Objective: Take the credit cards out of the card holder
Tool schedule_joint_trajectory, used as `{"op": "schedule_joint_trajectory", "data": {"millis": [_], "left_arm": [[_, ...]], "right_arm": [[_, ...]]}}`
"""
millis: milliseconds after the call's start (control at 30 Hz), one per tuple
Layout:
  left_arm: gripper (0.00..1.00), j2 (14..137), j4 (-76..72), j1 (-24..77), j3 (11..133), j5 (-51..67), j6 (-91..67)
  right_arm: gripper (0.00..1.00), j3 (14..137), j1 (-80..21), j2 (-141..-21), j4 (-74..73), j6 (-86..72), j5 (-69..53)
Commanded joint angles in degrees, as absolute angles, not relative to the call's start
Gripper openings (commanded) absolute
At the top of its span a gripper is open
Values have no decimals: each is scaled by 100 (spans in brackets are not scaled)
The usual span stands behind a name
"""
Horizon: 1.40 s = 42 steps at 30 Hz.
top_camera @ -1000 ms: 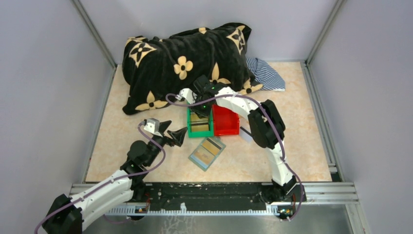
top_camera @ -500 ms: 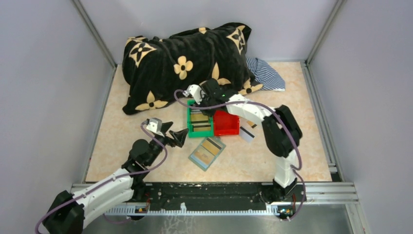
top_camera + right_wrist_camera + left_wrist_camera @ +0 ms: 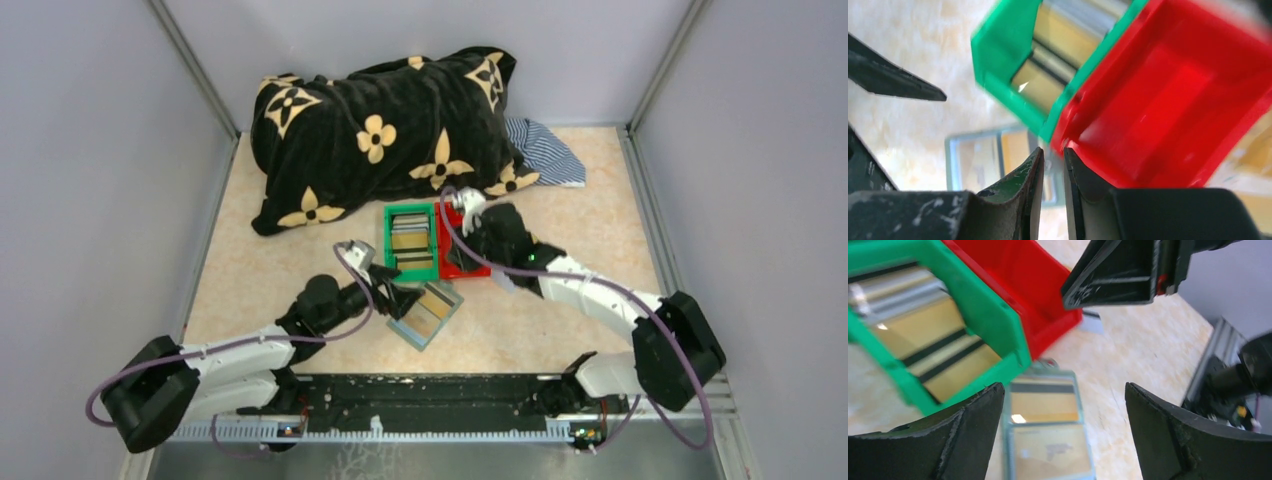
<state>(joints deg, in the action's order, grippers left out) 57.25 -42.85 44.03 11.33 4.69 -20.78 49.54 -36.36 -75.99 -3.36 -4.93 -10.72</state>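
The grey-green card holder [image 3: 427,312] lies open on the table in front of the bins, with gold credit cards showing in its clear pockets [image 3: 1045,407]. Several more gold cards [image 3: 409,241] lie in the green bin [image 3: 388,245]. My left gripper [image 3: 400,297] is open and empty, above the holder's left edge, with the holder [image 3: 1048,440] in view below its fingers [image 3: 968,435]. My right gripper [image 3: 455,258] is shut and empty, over the near corner of the red bin [image 3: 470,268]. In the right wrist view its tips [image 3: 1053,155] sit above the holder [image 3: 978,160].
The red bin [image 3: 1168,100] stands against the green bin [image 3: 998,55] and looks empty. A black blanket with tan flowers [image 3: 370,130] and a striped cloth [image 3: 548,152] lie at the back. Grey walls close in left and right.
My right gripper has pulled back from over the green bin to the red bin's near corner. My left gripper has moved right and down, over the card holder.
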Motion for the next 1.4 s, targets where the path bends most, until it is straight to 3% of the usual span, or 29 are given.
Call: {"op": "schedule_joint_trajectory", "data": {"millis": [0,67,167,567,700,867,1100,1367], "left_arm": [[93,6317,-4431,4999,1357,390,-2294],[90,6664,-4532,5086,1364,447,-2620],[89,6994,-4605,5291,1355,351,-2767],[87,7914,-2963,5818,2101,-429,-2842],[85,7893,-2546,5818,2143,-200,-2811],[86,7904,-2530,5962,2313,1059,-2362],[86,8081,-1868,6214,2684,832,-2246],[86,7814,-1421,6146,2306,518,-2317]], "right_arm": [[21,3935,-3841,-7128,162,-1166,-1336],[7,3635,-3896,-7029,234,-1247,-1305],[0,3347,-3935,-6929,332,-1299,-1158],[0,2795,-3930,-7690,1408,-1345,-1034],[0,2768,-3929,-7975,1640,-1339,-1086],[0,2781,-3929,-8169,1655,-1277,-1028],[0,2811,-3935,-8267,1506,-1282,-1240],[0,2770,-4130,-7529,628,-1161,-1747]]}}
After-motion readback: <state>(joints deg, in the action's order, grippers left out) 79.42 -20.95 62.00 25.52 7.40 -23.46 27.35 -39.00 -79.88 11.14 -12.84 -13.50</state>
